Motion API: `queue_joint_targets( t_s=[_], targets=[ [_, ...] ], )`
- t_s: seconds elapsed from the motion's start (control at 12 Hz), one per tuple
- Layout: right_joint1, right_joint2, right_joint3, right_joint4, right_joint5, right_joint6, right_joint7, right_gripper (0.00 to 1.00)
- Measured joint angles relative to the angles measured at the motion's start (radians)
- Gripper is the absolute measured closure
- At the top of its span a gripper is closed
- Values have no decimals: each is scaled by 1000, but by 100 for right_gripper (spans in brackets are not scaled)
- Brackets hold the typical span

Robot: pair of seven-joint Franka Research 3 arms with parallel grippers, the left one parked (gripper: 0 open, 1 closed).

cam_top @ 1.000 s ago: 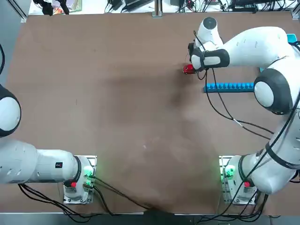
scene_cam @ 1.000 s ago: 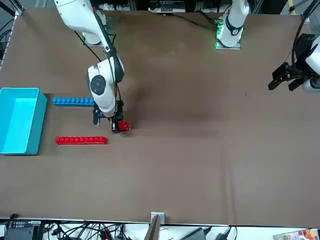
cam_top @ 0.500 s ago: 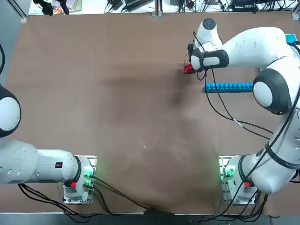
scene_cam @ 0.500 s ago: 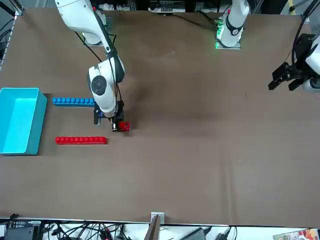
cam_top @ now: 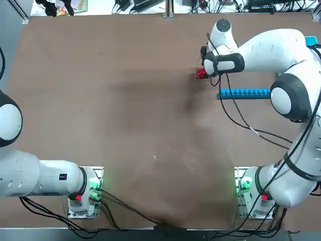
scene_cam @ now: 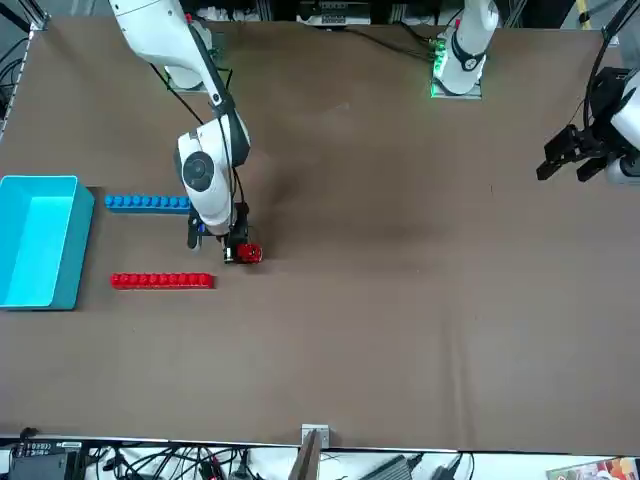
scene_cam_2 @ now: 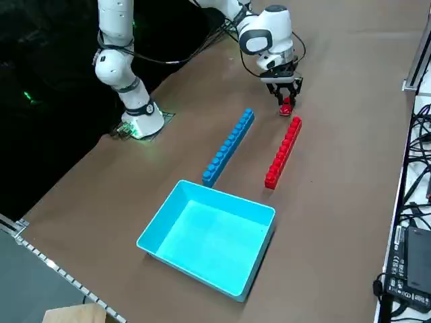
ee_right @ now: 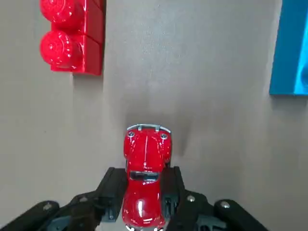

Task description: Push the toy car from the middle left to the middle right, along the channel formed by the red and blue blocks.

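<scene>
Two fingers [ee_right: 113, 192] — closed against the toy car's [ee_right: 145, 178] sides.

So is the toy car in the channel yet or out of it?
Out: the toy car, between the end effector's fingers, sits short of both bars' near ends.
</scene>
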Motion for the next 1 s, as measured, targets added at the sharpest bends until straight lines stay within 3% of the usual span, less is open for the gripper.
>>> queue_joint_targets(
  t_s=[1.0],
  targets=[
    [50, 66, 2, 109, 2, -29, 135, 58]
  ],
)
